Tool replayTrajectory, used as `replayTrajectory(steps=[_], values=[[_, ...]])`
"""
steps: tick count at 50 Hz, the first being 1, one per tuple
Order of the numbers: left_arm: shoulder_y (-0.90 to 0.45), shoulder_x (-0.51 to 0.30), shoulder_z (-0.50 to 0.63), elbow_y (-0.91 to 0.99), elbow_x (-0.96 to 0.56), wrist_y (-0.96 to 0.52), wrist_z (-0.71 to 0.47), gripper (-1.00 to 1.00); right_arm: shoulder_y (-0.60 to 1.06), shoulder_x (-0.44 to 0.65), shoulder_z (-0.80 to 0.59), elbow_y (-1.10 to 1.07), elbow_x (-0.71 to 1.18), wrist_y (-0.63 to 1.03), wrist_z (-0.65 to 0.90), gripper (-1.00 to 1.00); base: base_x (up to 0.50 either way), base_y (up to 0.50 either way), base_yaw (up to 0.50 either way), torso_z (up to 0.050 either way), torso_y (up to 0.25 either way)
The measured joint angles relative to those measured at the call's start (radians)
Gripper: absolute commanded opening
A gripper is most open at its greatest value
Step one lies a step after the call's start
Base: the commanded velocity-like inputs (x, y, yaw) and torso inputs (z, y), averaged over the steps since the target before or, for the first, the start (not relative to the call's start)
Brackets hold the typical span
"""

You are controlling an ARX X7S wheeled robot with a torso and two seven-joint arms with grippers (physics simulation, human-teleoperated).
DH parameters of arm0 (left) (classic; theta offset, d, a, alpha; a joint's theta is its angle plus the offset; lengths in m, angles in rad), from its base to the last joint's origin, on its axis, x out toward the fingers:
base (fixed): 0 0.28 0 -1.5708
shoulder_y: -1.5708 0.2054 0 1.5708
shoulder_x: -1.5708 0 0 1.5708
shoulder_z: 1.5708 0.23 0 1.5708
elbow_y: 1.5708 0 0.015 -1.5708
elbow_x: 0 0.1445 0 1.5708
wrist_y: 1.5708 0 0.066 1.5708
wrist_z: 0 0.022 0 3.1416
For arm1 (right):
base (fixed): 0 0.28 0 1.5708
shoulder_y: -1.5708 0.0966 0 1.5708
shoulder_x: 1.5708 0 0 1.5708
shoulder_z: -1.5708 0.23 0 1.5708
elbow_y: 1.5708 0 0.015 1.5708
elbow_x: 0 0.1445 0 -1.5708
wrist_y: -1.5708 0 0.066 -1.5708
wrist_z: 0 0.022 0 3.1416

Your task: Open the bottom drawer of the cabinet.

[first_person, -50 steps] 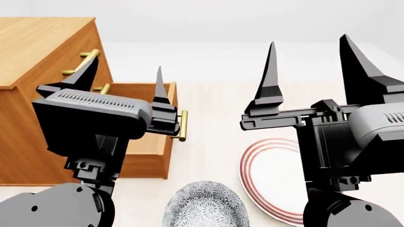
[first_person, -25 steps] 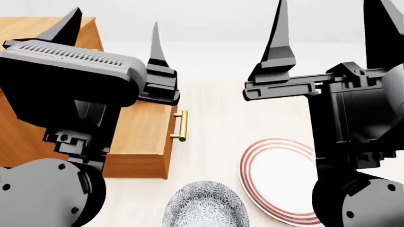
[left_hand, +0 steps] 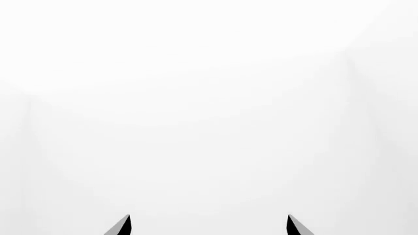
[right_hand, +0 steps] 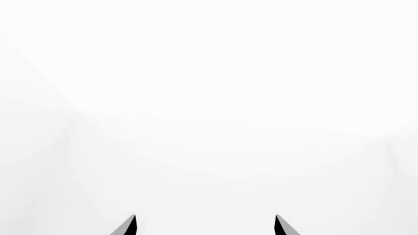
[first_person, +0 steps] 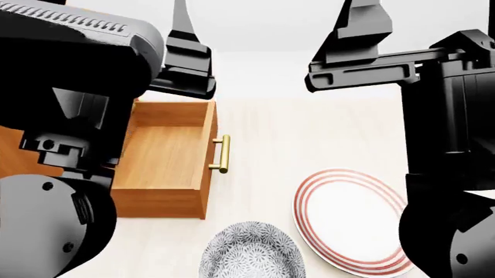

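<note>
The bottom drawer (first_person: 166, 152) stands pulled out of the cabinet, open and empty, its brass bar handle (first_person: 222, 153) free. The cabinet (first_person: 9, 152) is almost wholly hidden behind my left arm (first_person: 73, 52); its two upper drawers are out of sight. My left gripper (left_hand: 207, 226) is open and empty, raised well above the drawer and facing blank white. My right gripper (right_hand: 205, 226) is also open and empty, raised high on the right, with one finger (first_person: 362, 20) in the head view.
A white plate with red rings (first_person: 352, 223) lies on the pale floor right of the drawer. A grey patterned bowl (first_person: 251, 255) sits in front, between drawer and plate. My two arms fill both sides of the head view.
Both arms have risen, their fingertips leaving the top of the head view. The left gripper has lifted away from the drawer handle. The drawer stays open.
</note>
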State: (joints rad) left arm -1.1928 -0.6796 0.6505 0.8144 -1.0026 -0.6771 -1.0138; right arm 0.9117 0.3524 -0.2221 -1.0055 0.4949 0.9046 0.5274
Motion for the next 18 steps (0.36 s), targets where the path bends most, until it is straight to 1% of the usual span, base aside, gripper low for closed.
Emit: replayTrajectory(steps=[18], values=[[-0.016,-0.004,-0.005,0.016,-0.002,-0.005,-0.007,1.0,0.029,0.016,-0.003,-0.012,0.034,-0.003,0.028,1.0,0.0,0.0,0.0,0.0,0.0]])
